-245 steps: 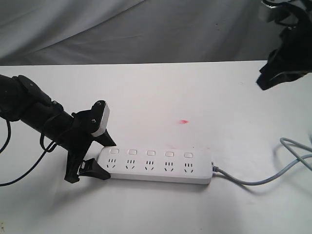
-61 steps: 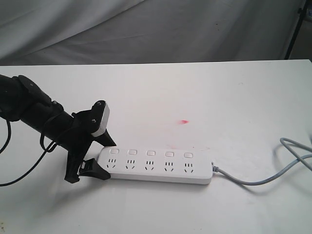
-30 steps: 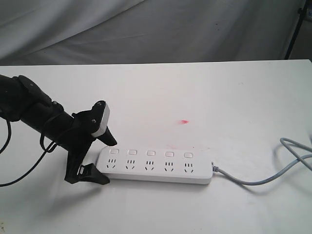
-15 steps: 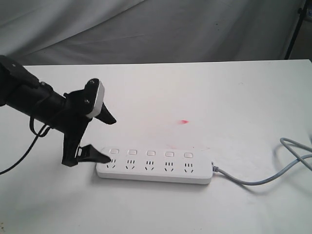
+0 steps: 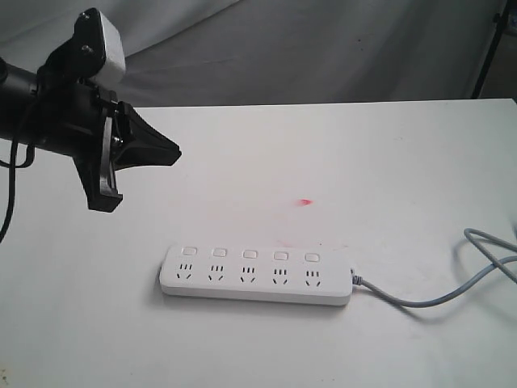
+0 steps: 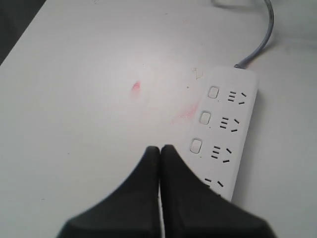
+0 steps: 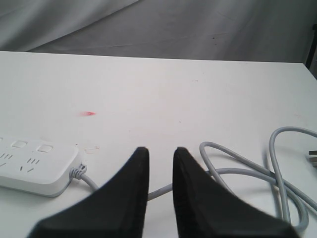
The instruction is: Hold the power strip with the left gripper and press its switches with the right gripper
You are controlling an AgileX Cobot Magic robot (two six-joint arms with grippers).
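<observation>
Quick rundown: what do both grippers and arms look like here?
Left gripper: black, wedge-shaped jaws tapering to points, a white-grey block on its body, slim black arm with a thin black cable. Right gripper: only its black tapered jaws show; its arm is out of view.

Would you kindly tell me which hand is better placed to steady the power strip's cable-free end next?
Probably the left hand: it hangs shut above the table, nearest that end of the power strip. The right hand is over the cable, beyond the other end.
</observation>
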